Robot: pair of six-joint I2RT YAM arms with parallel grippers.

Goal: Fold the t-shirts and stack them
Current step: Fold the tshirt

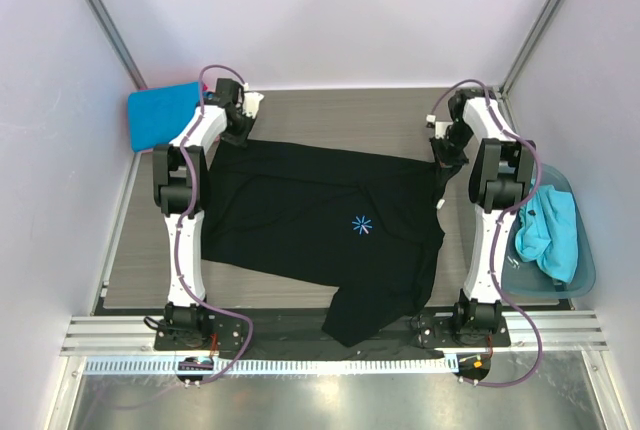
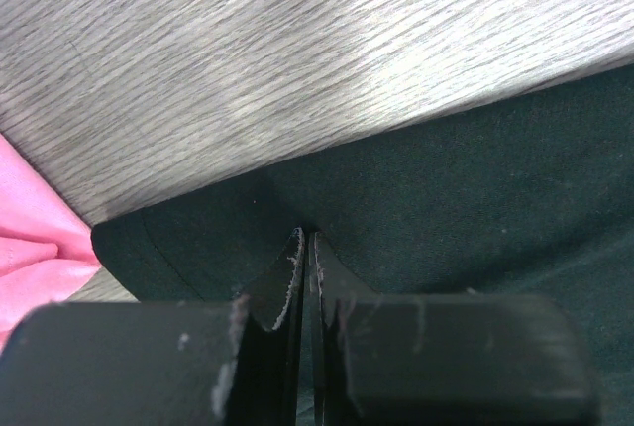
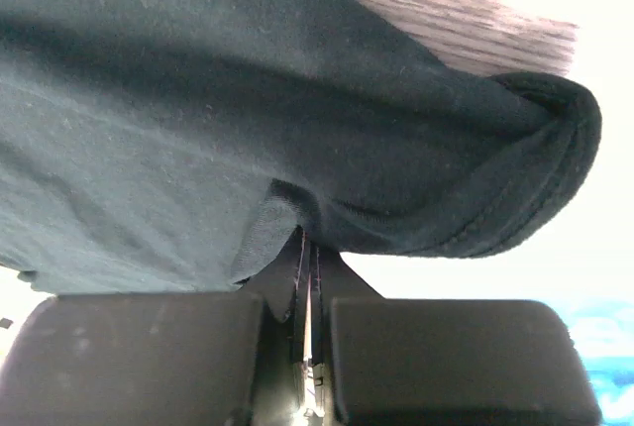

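Starting at the far left, a bright blue t-shirt (image 1: 163,115) lies folded at the back corner of the surface (image 1: 340,115), and the left wrist view shows some pink cloth (image 2: 30,228) just beside the black hem. Next to it, the left tool (image 2: 305,240) is clamped on the far left corner of the black t-shirt (image 1: 320,200), which lies spread across the middle of the surface with one part trailing over the near edge. At the far right corner, the right tool (image 3: 308,238) is likewise pinched on a fold of the same cloth. Further right, a turquoise t-shirt (image 1: 550,235) sits in the tub (image 1: 585,280). The step looks like folding the far edge toward the near side. Both corners should rise together, level and just taut, then travel forward at one pace so the fold lands square without dragging the pink cloth along.
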